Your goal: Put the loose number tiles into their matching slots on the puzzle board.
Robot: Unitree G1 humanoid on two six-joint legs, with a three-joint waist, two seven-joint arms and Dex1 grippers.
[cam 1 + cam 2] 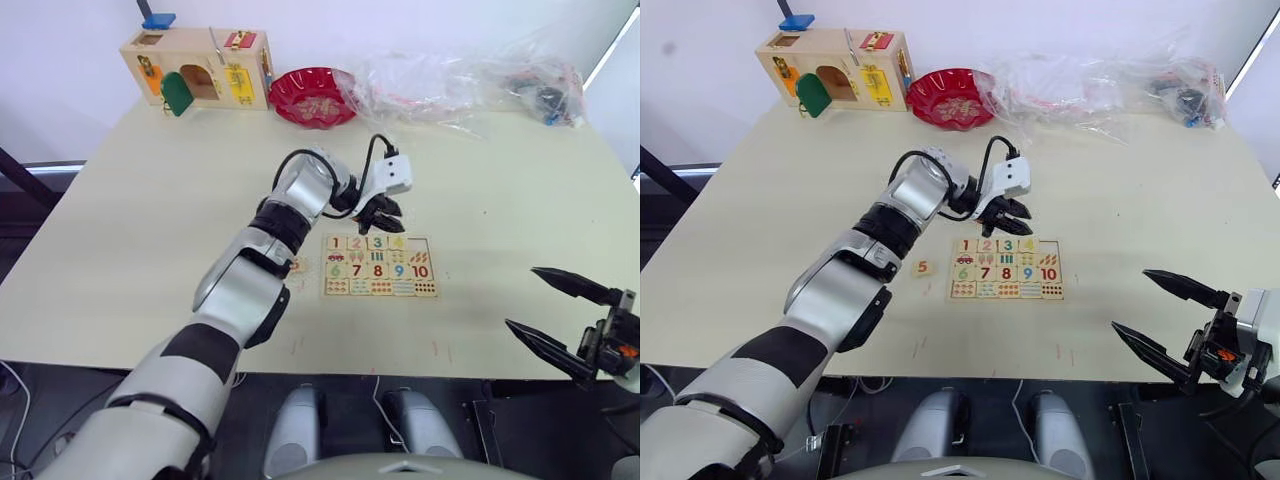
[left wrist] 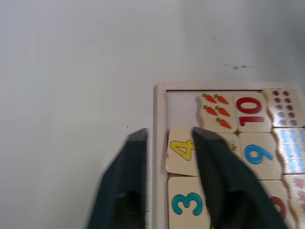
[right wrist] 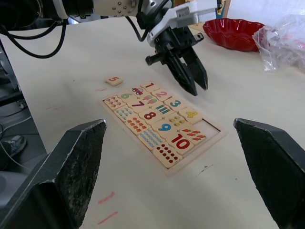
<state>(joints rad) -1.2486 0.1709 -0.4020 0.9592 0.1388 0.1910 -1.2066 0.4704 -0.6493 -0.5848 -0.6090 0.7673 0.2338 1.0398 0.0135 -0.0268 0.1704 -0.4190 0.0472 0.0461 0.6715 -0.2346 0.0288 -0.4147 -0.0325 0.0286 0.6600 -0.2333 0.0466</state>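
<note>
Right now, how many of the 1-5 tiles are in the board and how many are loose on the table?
In the board: 4 (tiles 1, 2, 3, 4)
Loose on the table: 1 (tile 5)
Total: 5

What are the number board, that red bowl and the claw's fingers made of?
The puzzle board looks like pale unvarnished wood: a light matt frame and tiles with printed colours. The red bowl looks like glossy plastic or glass, given its shine and scalloped rim; I cannot tell which. The left claw has fingers that seem to be dark matt plastic or rubber, smooth and without glare.
</note>
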